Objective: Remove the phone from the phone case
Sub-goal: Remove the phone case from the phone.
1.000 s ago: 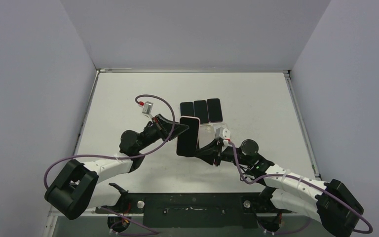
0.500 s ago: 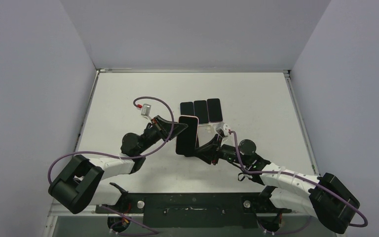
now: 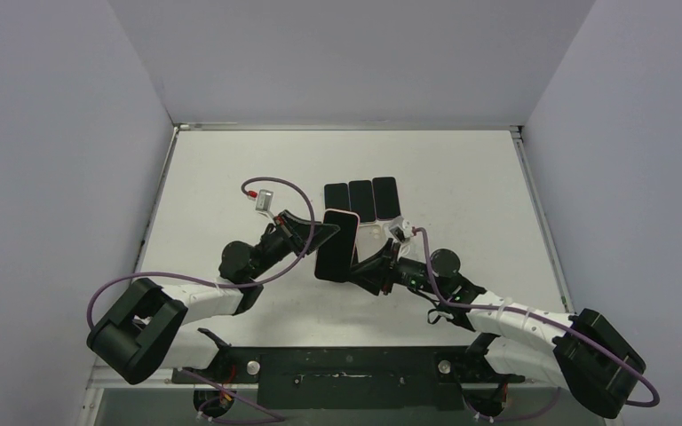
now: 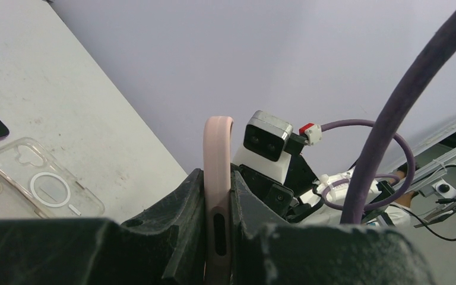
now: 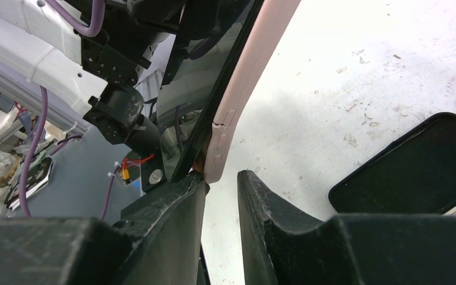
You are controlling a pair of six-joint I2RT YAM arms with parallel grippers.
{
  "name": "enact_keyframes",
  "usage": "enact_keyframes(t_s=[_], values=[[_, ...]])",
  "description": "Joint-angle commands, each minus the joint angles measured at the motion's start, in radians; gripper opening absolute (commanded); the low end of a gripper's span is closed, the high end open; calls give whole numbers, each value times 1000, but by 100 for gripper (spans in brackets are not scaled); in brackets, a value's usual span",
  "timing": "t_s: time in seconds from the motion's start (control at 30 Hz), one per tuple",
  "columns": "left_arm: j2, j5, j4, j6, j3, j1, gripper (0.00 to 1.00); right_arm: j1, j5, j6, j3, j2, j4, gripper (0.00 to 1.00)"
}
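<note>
Left end effector: closed on the phone case. The two fingers clamp the pink rim from both sides, one finger on each face. The slot in the rim sits between the fingers.

Right end effector: the fingers stand a narrow gap apart. The lower corner of the phone case sits at the mouth of this gap. Whether the fingers press on the corner cannot be told.

Phone: seated in the phone case and held above the table, between the two end effectors. In the top view it stands nearly on end, with the dark screen facing the camera and the pink rim showing along the top and right edges. In the right wrist view the side buttons of the phone case face the camera and the dark glass lies on its left side. The left end effector grips the left long edge; the right end effector meets the lower right corner.

Clear cases: two, lying flat on the table just beyond the phone, overlapping each other.

Black case: lying flat on the table, open side up, camera cut-out visible.

Dark flat items: three in a row, side by side on the table, beyond the clear cases. From above it cannot be told whether they are phones or cases
</note>
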Motion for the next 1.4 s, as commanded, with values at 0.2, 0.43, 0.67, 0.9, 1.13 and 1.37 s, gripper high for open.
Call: enact_keyframes(t_s=[0.2, 0.43, 0.67, 0.9, 1.13, 1.37], values=[[11, 173, -12, -10, -23, -74, 0, -71, 186, 62, 133, -25, 277, 28], [19, 186, -27, 13, -4, -98, 0, -83, 168, 87, 154, 9, 305, 29], [49, 200, -12, 1, -6, -99, 0, -100, 155, 105, 175, 18, 333, 32], [97, 213, 20, -22, -9, -86, 0, -127, 115, 161, 185, 38, 389, 35], [95, 192, -114, 64, 12, -59, 0, -142, 59, 237, 181, 67, 453, 48], [42, 128, -320, 198, 35, -15, 0, -147, 10, 251, 194, 72, 442, 56]])
